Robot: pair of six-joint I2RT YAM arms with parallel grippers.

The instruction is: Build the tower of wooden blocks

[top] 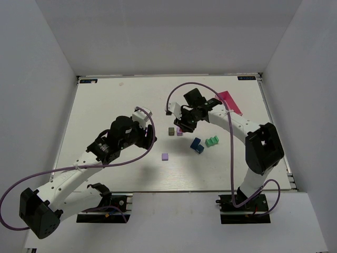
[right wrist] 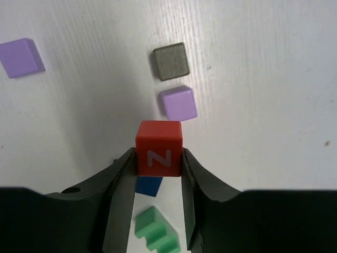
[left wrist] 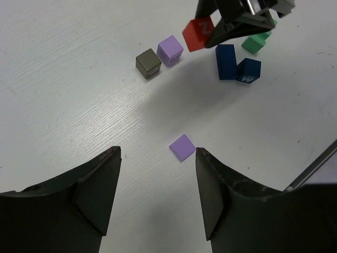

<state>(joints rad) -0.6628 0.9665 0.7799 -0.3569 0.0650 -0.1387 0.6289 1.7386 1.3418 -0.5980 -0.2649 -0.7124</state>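
Observation:
My right gripper (right wrist: 158,154) is shut on a red block (right wrist: 159,142) marked N and holds it above the table, just short of a lilac block (right wrist: 178,103) and a dark grey block (right wrist: 170,61) that lie side by side. In the top view this gripper (top: 182,126) hovers by that pair (top: 171,131). My left gripper (left wrist: 158,151) is open and empty, with a second lilac block (left wrist: 182,147) lying just beyond its right fingertip. Two blue blocks (left wrist: 226,61) and a green stepped block (left wrist: 257,42) lie to the right. No stacked tower shows in any view.
A pink tray (top: 229,101) lies at the back right behind the right arm. The white table (top: 116,105) is ringed by grey walls. The left gripper (top: 150,138) sits left of the loose lilac block (top: 165,156).

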